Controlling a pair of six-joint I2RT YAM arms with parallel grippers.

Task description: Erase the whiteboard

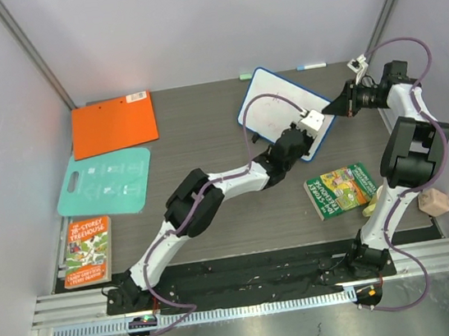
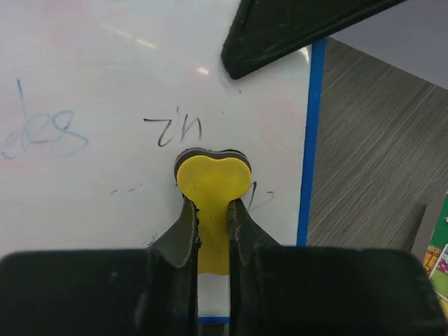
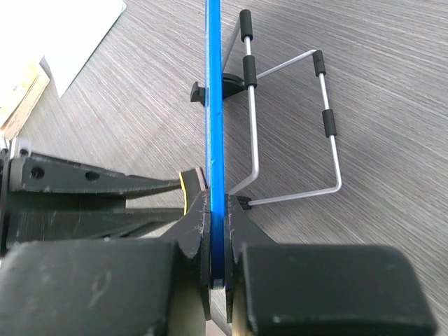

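The whiteboard (image 1: 269, 100), white with a blue frame, stands tilted at the back right of the table. My left gripper (image 2: 213, 206) is shut on a yellow eraser (image 2: 212, 182) pressed flat against the board face near its right edge. Dark handwriting (image 2: 178, 129) sits just above the eraser, and faint blue marks (image 2: 42, 136) lie to the left. My right gripper (image 3: 218, 203) is shut on the board's blue edge (image 3: 214, 105), seen end-on. Behind the board is its wire stand (image 3: 294, 126) with black feet. From above, the left gripper (image 1: 306, 128) and right gripper (image 1: 337, 108) meet at the board's right corner.
An orange clipboard (image 1: 114, 124) and a teal board (image 1: 106, 183) lie at the left, with a book (image 1: 86, 251) below them. Another book (image 1: 342, 190) lies near the right arm and a tan block (image 1: 434, 202) sits at the right edge. Markers (image 1: 310, 65) rest by the back wall.
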